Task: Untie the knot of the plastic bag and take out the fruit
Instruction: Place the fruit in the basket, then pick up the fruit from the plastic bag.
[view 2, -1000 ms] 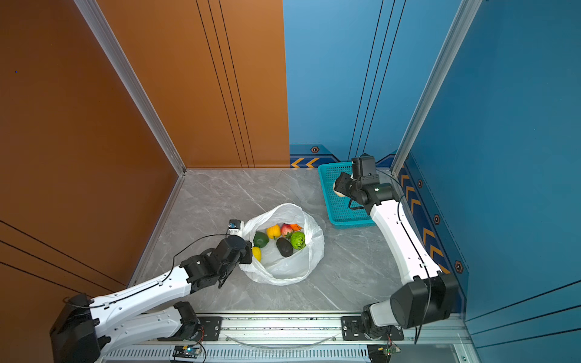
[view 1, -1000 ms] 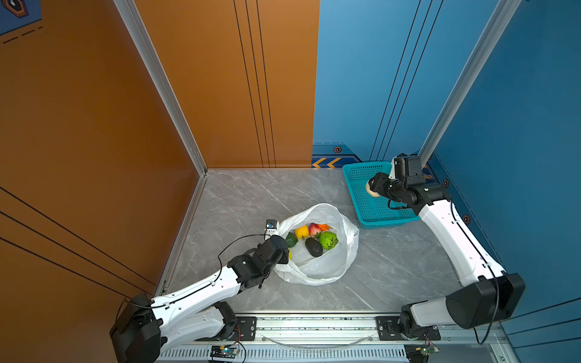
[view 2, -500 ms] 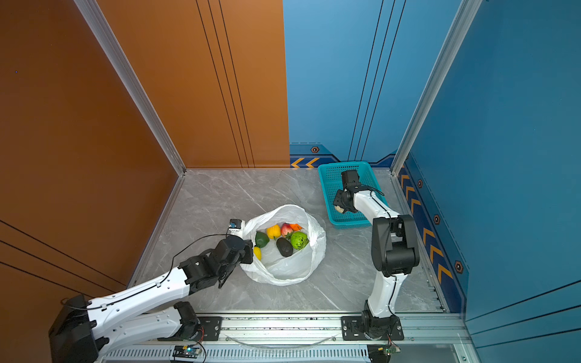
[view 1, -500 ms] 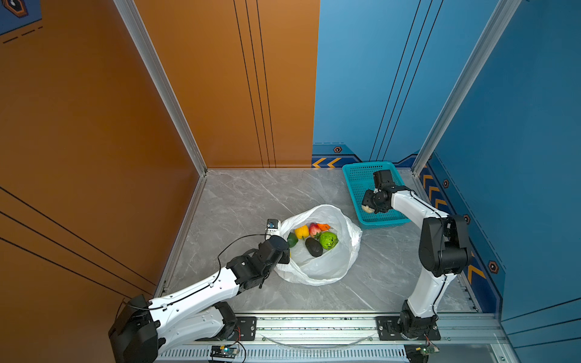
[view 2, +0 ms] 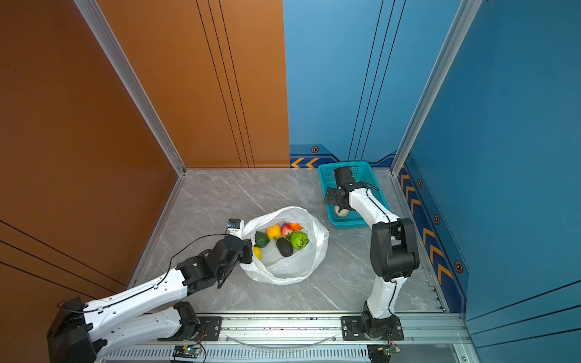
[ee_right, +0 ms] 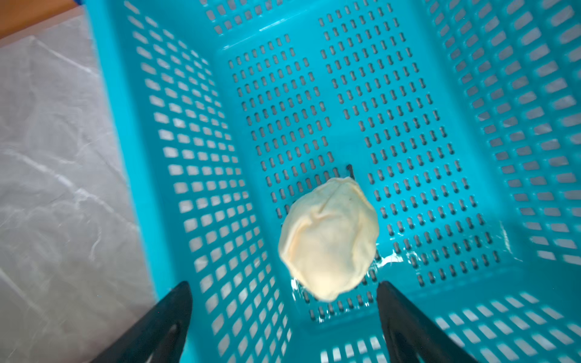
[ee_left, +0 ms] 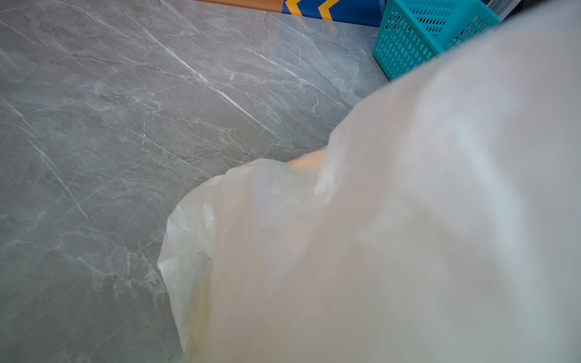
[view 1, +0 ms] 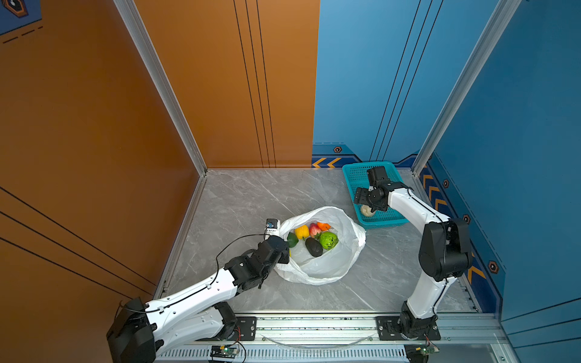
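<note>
**Top views:** A thin, white, translucent plastic bag (view 1: 353, 242) lies mouth-open near the ctr of the grey marble-look tabletop (view 1: 245, 201). The fruit (view 1: 314, 230) is heaped inside: yellow, red, orange, bright green, black and dark green pieces in both top views. A small yellow piece (view 2: 257, 252) shows by the rim in a top view. The left gripper (view 1: 284, 251) is closed on the bag's rim on that arm's side. At the far right corner, a teal perforated plastic basket (view 1: 352, 176) holds one cream-white piece (view 1: 367, 210), w/ the right gripper (view 1: 366, 201) just above it. Orange panels wall the left and back, blue panels the right, w/ aluminium posts btwn them.

**Left wrist:** Blurred white bag film (ee_left: 408, 220) fills most of the frame. Marble (ee_left: 125, 125) lies beside it and a corner of the basket (ee_left: 408, 41) beyond. The film hides the fingers.

**Right wrist:** The right gripper (ee_right: 283, 286) is spread wide w/ nothing in it. Its two black fingers (ee_right: 163, 320) sit over the basket's near end. The cream-white piece (ee_right: 328, 239) lies on the slotted basket floor (ee_right: 408, 110) just ahead, clear of both.
</note>
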